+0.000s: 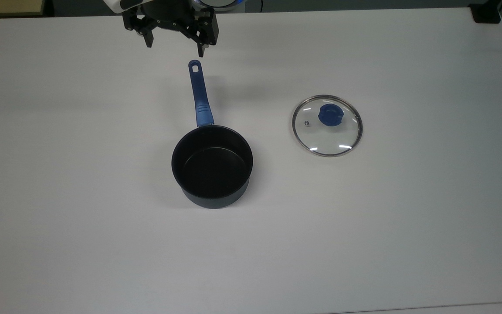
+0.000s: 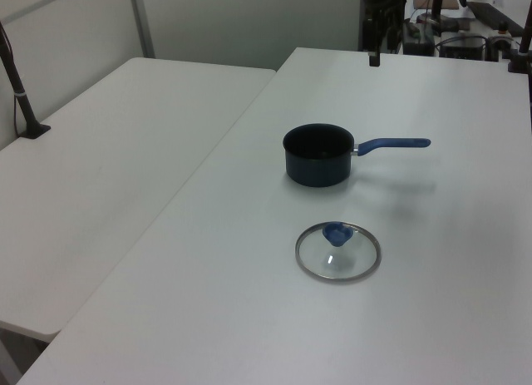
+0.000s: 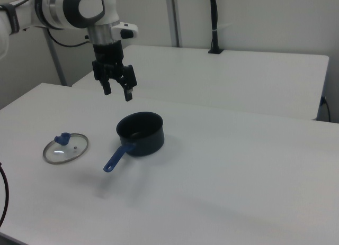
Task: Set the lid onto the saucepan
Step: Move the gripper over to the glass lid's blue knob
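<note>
In the top view, the saucepan (image 1: 212, 165) stands open near the table's (image 1: 59, 174) middle, handle toward the far edge. The gripper (image 1: 176, 43) hangs above that handle's end, fingers spread wide and empty. Right of the saucepan, well apart, the lid (image 1: 327, 125) lies flat: stiff, breakable glass, probably slippery, best gripped by its blue knob (image 1: 330, 114). Open table surrounds both.

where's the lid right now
The lid lies flat on the white table, knob up, to the right of the saucepan in the top view and clear of it. In the right view it sits to the saucepan's left.
</note>
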`<state>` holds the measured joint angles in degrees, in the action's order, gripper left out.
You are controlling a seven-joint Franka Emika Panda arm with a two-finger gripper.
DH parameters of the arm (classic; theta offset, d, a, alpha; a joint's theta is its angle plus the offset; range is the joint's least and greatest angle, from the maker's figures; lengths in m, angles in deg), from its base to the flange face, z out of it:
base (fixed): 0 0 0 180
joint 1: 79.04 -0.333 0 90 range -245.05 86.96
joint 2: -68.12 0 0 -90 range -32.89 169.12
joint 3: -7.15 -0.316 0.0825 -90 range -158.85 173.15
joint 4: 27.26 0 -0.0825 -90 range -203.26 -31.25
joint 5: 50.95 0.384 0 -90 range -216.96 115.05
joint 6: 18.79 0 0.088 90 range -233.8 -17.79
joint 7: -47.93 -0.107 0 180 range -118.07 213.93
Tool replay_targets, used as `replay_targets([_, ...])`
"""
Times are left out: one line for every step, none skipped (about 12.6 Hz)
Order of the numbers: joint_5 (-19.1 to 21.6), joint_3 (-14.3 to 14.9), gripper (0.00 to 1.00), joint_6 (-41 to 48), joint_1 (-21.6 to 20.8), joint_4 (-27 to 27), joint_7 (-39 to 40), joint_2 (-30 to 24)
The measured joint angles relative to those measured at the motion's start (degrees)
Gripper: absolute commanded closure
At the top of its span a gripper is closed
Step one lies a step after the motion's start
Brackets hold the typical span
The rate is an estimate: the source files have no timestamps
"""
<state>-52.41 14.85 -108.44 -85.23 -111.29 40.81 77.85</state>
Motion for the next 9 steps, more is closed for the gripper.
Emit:
replay_targets([0.0, 0.0, 0.00, 0.0, 0.2, 0.0, 0.0, 0.0])
replay_targets([0.0, 0.0, 0.00, 0.0, 0.3, 0.0, 0.0, 0.0])
replay_targets([0.0, 0.0, 0.00, 0.0, 0.6, 0.1, 0.0, 0.0])
replay_targets([0.0, 0.0, 0.00, 0.0, 0.9, 0.1, 0.0, 0.0])
replay_targets([0.0, 0.0, 0.00, 0.0, 1.0, 0.1, 0.0, 0.0])
replay_targets([0.0, 0.0, 0.00, 0.0, 1.0, 0.1, 0.0, 0.0])
replay_targets([0.0, 0.0, 0.00, 0.0, 1.0, 0.1, 0.0, 0.0])
replay_targets([0.0, 0.0, 0.00, 0.0, 1.0, 0.1, 0.0, 0.0])
replay_targets([0.0, 0.0, 0.00, 0.0, 1.0, 0.1, 0.0, 0.0])
